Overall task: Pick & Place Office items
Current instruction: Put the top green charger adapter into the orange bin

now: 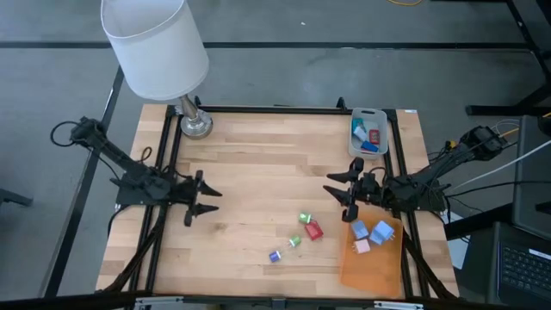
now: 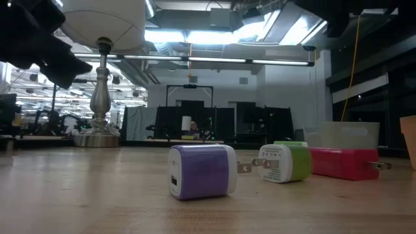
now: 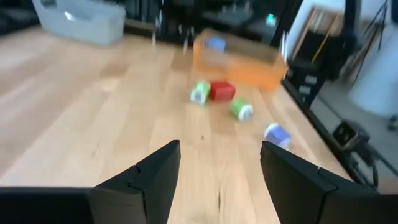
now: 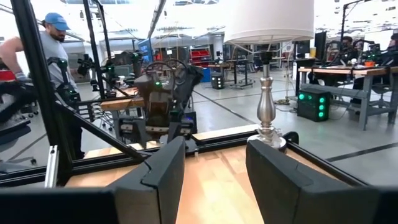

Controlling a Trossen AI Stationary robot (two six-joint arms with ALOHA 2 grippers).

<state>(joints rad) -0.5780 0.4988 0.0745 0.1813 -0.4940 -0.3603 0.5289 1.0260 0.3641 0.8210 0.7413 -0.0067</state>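
Observation:
Several small office items lie on the wooden table: two green (image 1: 304, 219) (image 1: 294, 241), a red one (image 1: 313, 230) and a purple one (image 1: 275, 256) near the front middle. Blue (image 1: 358, 229), light blue (image 1: 383, 232) and pink (image 1: 362, 246) pieces lie in the orange bin (image 1: 372, 267). My left gripper (image 1: 201, 205) hangs open at the table's left side, well left of the items, which show ahead of it as green (image 3: 199, 92), red (image 3: 222, 90) and purple (image 3: 277, 133). My right gripper (image 1: 338, 195) hangs open just left of the bin's far end, nothing between its fingers (image 4: 161, 174).
A grey tray (image 1: 368, 133) holding more small pieces stands at the far right corner. A lamp with a white shade (image 1: 155, 43) and metal base (image 1: 195, 123) stands at the far left. A black frame rims the table. A person (image 4: 50, 43) stands in the room beyond.

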